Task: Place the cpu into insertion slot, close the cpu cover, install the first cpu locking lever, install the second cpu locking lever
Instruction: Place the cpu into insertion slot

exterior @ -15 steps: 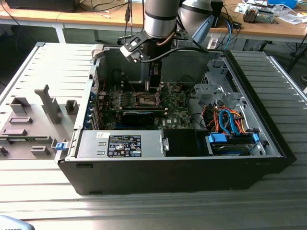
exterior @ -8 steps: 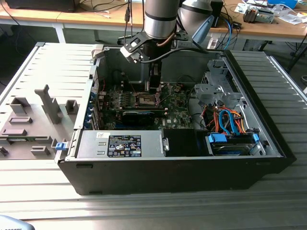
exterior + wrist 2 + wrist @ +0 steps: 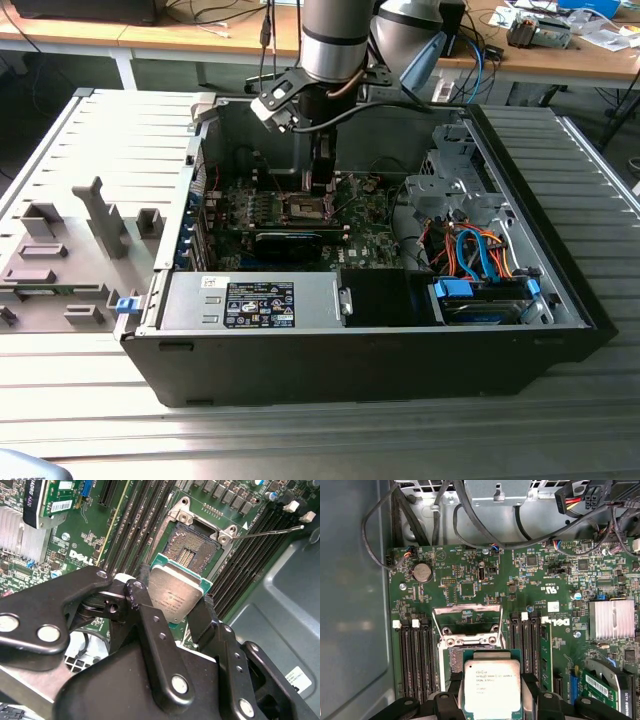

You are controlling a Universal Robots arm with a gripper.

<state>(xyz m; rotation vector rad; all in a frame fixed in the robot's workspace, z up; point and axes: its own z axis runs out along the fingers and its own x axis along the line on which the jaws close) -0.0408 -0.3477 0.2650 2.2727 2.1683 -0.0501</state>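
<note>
Jaws clamped on cpu (image 3: 176,598) by 2 opposite edges, face up, level, hovering just over open insertion slot (image 3: 192,546). cpu cover (image 3: 468,608) tipped up beside slot, likely keeping entry clear.

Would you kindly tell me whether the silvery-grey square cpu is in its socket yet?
Out: the black gripper holds the cpu clear of the silver-rimmed insertion slot, whose dark contact field lies bare.

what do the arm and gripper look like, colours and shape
The arm is a round silvery-grey tube with a dark band and a pale blue joint cap; a black cable loops by its wrist. The gripper is matte black: flat linkage bars joined by round silver pins, ending in two narrow black fingers.
</note>
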